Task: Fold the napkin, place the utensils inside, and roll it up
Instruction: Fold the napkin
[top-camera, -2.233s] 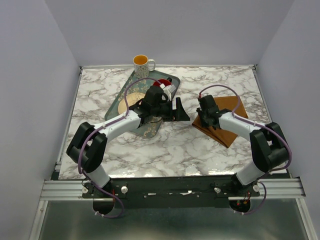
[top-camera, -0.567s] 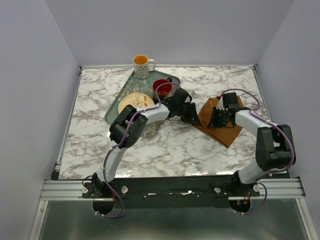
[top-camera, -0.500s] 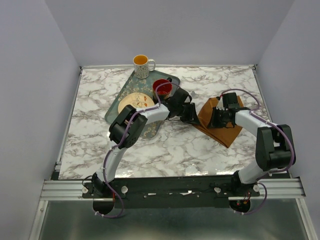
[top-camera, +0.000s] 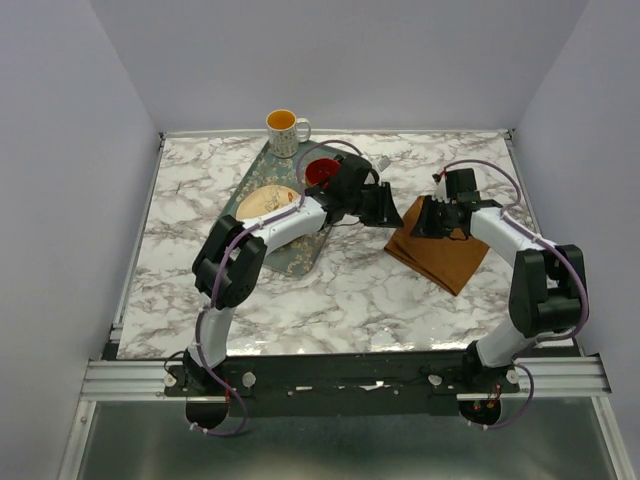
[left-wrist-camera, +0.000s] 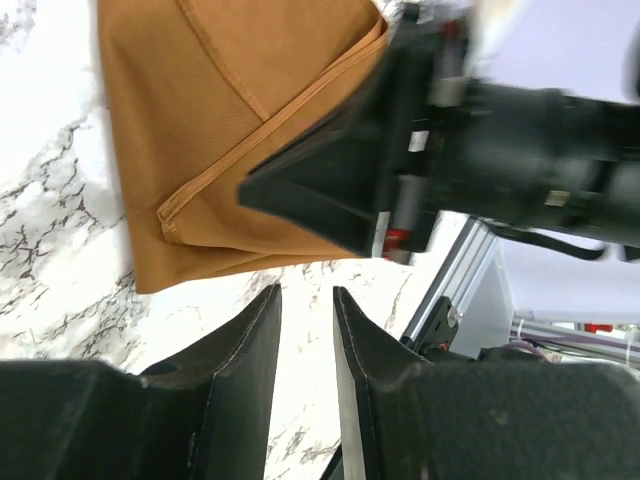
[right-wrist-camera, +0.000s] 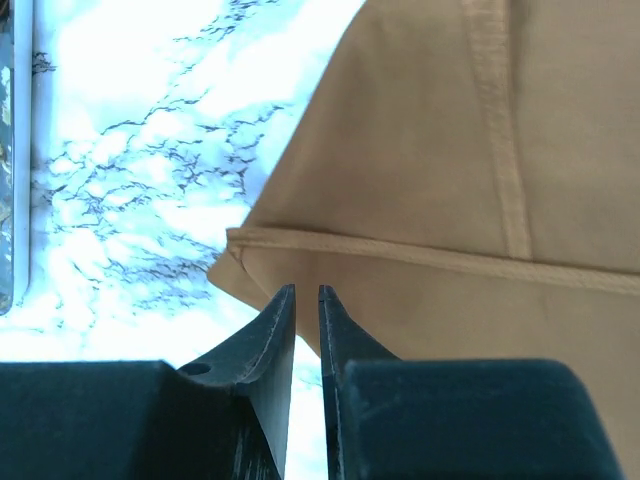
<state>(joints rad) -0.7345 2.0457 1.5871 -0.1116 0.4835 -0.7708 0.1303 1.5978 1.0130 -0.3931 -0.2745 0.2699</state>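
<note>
Jaws of both arms face each other at the left edge of the napkin (top-camera: 445, 255), which lies folded on the table (top-camera: 340, 290). Left jaws: nearly closed, empty, over bare marble beside it. Right jaws: almost together at its corner hem.

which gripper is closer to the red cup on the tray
Left. The left gripper sits just right of the red cup, between it and the napkin; the right gripper is farther off, over the napkin's left edge.
</note>
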